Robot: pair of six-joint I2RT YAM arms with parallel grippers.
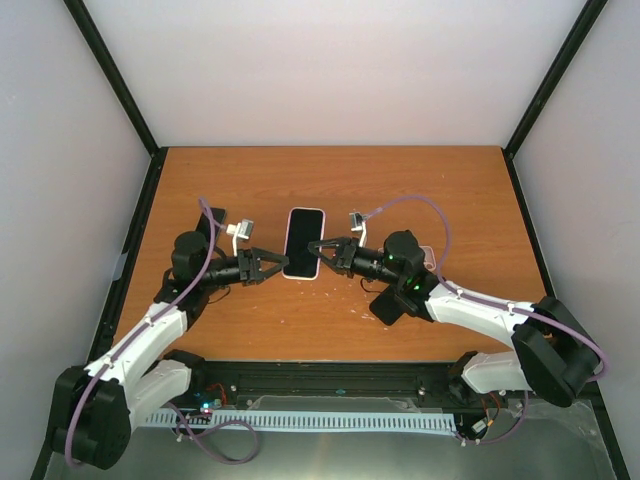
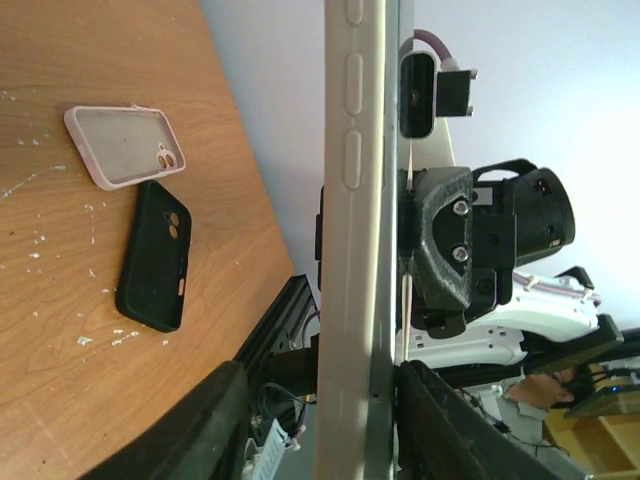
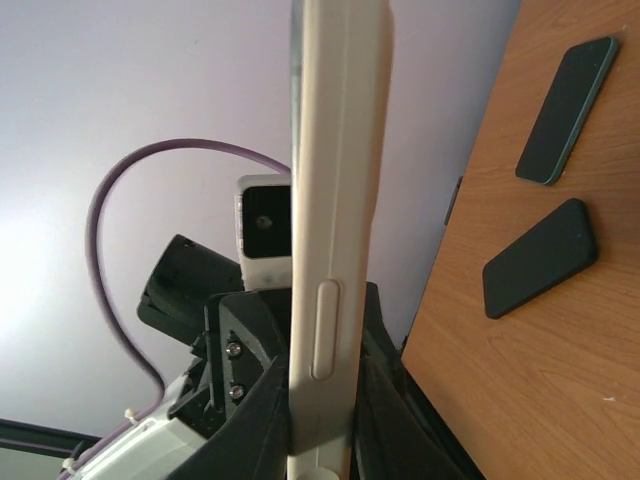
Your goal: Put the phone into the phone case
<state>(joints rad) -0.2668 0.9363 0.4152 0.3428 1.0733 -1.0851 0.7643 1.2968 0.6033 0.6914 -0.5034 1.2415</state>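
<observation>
Phone [image 1: 303, 240] appears seated in its pale phone case [image 2: 350, 200], held screen-up over the surface's [image 1: 420, 180] middle: right tool [image 1: 318, 247] clamps one long side, left tool [image 1: 280, 266] straddles the other, jaws parted. Left to do, seemingly: press the edges home and set it down.

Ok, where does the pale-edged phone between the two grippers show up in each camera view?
Top external: the phone is at the centre, screen up.
Left wrist: edge-on, a pale vertical strip just right of centre.
Right wrist: edge-on again, a vertical strip at the centre.
Shared landmark: the wooden table, on the left in the left wrist view and on the right in the right wrist view.
</observation>
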